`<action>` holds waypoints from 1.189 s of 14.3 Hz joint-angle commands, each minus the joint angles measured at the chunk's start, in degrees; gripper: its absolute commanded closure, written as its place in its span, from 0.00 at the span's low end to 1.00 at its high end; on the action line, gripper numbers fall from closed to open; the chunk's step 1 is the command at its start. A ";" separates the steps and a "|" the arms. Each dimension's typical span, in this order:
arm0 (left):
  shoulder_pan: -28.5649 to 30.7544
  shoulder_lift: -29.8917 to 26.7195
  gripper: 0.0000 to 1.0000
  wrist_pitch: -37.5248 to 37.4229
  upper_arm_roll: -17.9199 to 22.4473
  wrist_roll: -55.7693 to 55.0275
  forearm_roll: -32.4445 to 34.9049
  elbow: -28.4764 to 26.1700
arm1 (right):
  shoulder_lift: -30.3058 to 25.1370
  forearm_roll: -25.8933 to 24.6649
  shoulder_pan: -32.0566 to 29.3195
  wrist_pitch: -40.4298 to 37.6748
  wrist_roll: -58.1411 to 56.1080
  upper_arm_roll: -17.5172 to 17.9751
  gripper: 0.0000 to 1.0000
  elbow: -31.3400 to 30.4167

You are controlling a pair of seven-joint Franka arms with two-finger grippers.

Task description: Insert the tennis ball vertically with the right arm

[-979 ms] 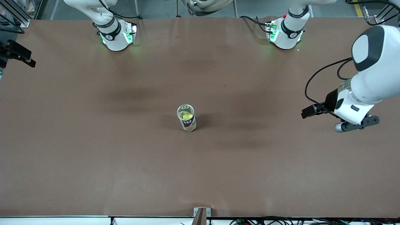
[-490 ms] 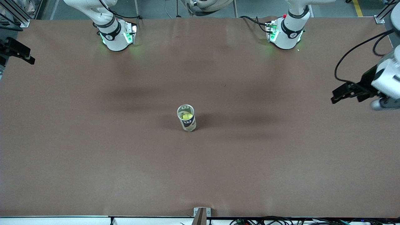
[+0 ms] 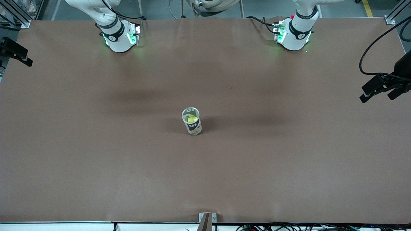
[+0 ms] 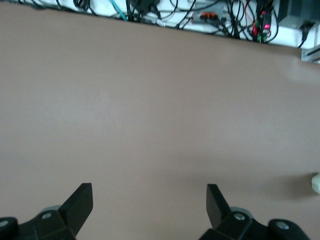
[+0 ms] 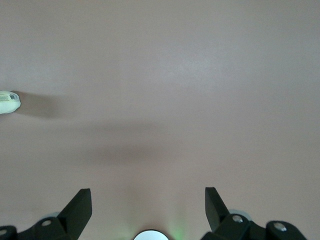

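A tennis ball can stands upright in the middle of the table with its top open. A yellow tennis ball sits inside it. My right gripper is at the right arm's end of the table, well away from the can; in the right wrist view it is open and empty over bare table, with a bit of the can at the picture's edge. My left gripper is at the left arm's end, also open and empty.
The brown table cover is bare apart from the can. The two arm bases stand along the edge farthest from the front camera. Cables and a white rail run along the table edge in the left wrist view.
My left gripper has swung away from the can toward the left arm's end of the table. My right gripper has drifted slightly outward. The can and ball have not moved.
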 commanded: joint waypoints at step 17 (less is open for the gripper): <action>-0.45 -1.47 0.00 -9.06 -0.57 -0.31 0.19 -0.16 | -0.57 0.50 0.10 -0.15 0.32 -0.32 0.00 -0.15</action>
